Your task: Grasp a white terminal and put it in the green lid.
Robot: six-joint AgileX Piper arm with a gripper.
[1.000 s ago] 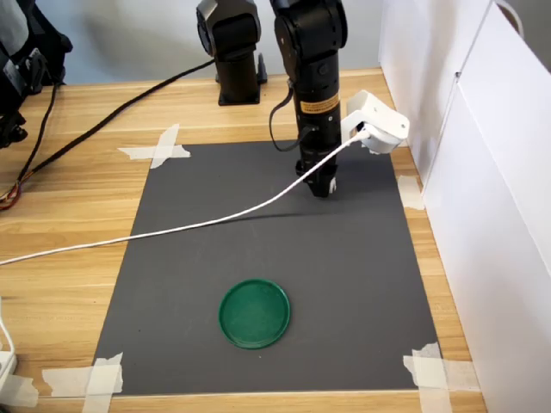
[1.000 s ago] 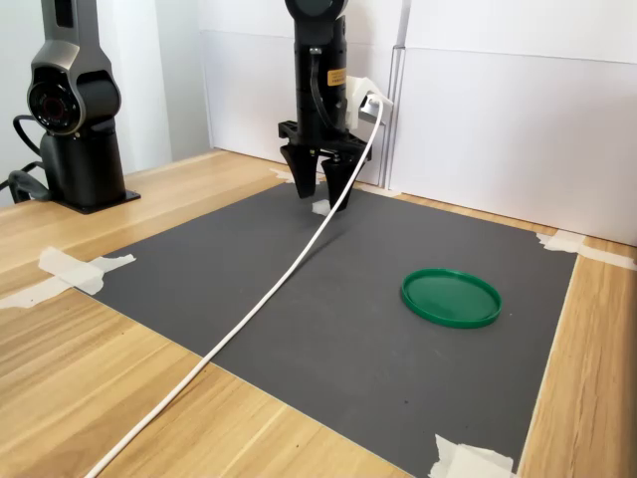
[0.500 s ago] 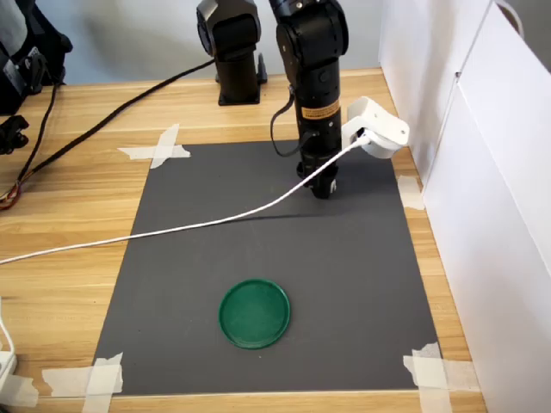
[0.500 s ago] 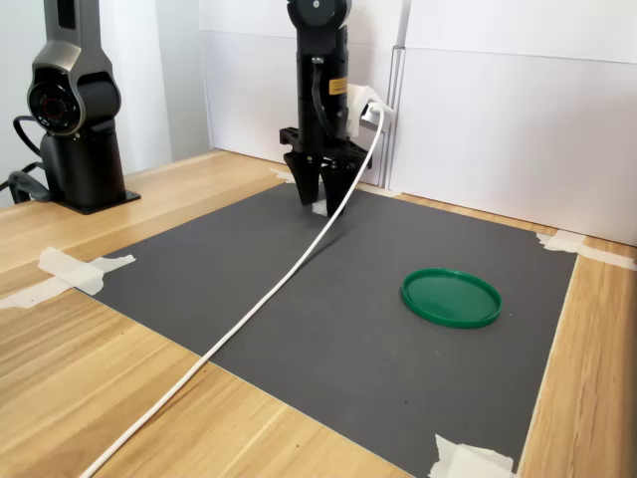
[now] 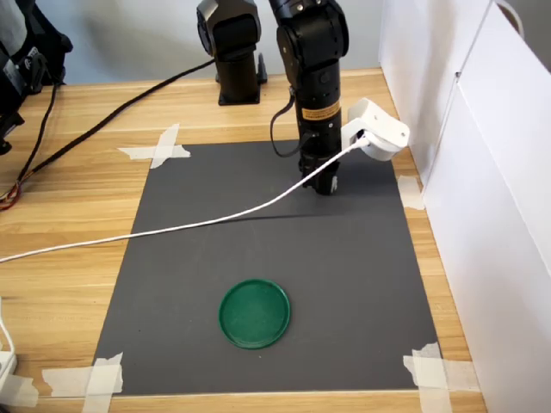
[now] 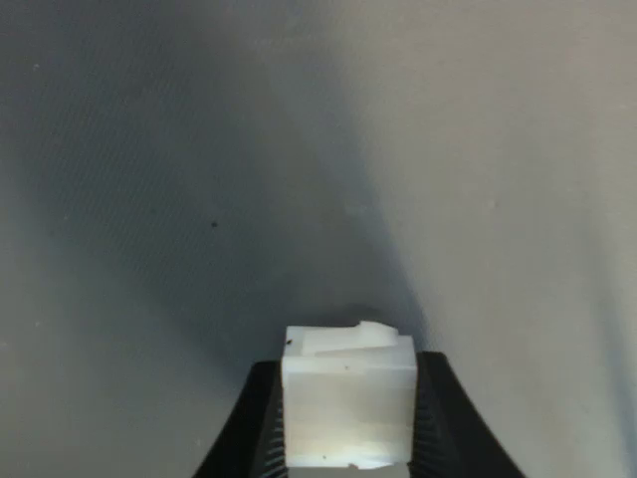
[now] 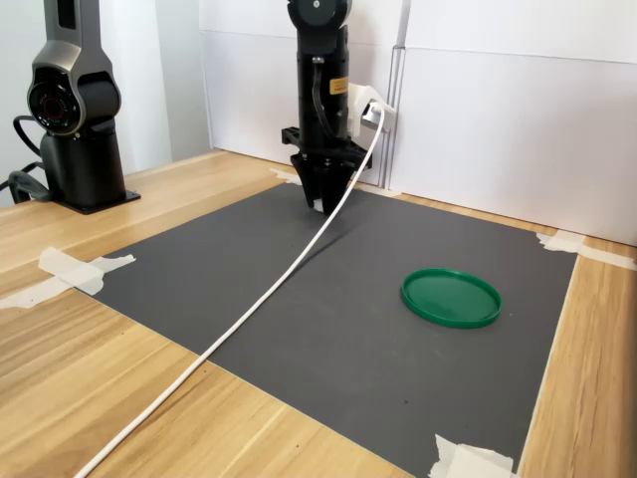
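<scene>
Pincer is clamped on the white terminal: in the wrist view I see the small blocky piece sitting between the two dark fingers, both sides touching it, w/ the grey mat close behind. In both exterior views the arm stands upright at about 12 o'clock of the mat, pincer tips down at the mat surface; I cannot tell if the terminal is touching the mat or just above.

Green lid lies flat on the mat at approx. 6 o'clock in the first exterior view, well apart from the pincer; in the second exterior view it is at 3 o'clock. It holds nothing.

White cable runs from the wrist camera housing across the mat toward 9 o'clock and onto the wooden tabletop. Mat corners are fixed w/ white tape. Second black robot base stands at 10 o'clock in the second exterior view.
</scene>
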